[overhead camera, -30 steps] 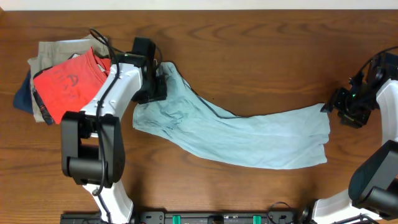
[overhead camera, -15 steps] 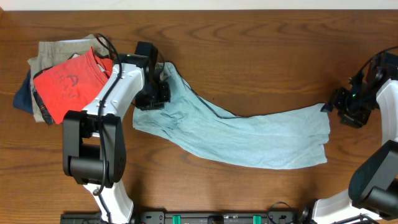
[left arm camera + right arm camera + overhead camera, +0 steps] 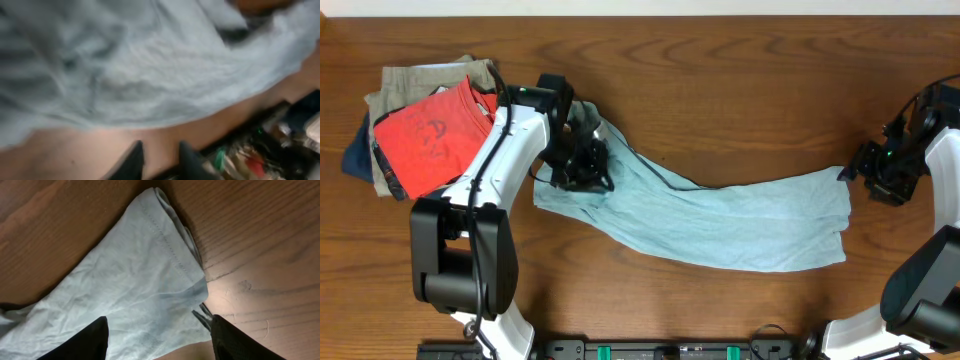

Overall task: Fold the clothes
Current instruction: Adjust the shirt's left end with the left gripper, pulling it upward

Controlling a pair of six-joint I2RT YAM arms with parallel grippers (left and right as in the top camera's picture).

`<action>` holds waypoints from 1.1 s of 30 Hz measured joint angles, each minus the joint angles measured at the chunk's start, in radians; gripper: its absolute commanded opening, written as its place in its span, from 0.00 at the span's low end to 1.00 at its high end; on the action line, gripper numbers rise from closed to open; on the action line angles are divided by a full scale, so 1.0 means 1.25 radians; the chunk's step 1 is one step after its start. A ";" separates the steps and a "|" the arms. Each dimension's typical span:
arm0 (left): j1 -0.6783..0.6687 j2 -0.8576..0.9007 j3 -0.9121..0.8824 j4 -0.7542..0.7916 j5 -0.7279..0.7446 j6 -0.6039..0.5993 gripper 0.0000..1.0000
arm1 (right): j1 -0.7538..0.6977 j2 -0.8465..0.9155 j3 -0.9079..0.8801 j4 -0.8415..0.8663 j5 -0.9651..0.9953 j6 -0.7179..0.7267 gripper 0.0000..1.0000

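The pale light-blue garment (image 3: 720,220) lies stretched in a long, wrinkled band across the middle of the table. My left gripper (image 3: 586,162) hovers over its left end. In the blurred left wrist view the cloth (image 3: 150,65) fills the upper part, and the fingers (image 3: 160,156) are slightly apart with only bare wood between them. My right gripper (image 3: 861,172) is at the garment's right corner. In the right wrist view its fingers (image 3: 160,337) are wide open over the hemmed corner (image 3: 150,275), holding nothing.
A pile of other clothes sits at the far left: a red-orange printed T-shirt (image 3: 428,135) on top of a khaki garment (image 3: 412,82) and a navy one (image 3: 355,158). The table's far edge (image 3: 720,16) runs along the top.
My left gripper has moved right and toward the table's front, over the garment's left end. The right arm has not moved.
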 measured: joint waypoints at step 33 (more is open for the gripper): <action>-0.001 0.163 -0.001 0.313 -0.226 -0.055 0.06 | 0.000 0.000 0.000 0.000 0.006 0.000 0.64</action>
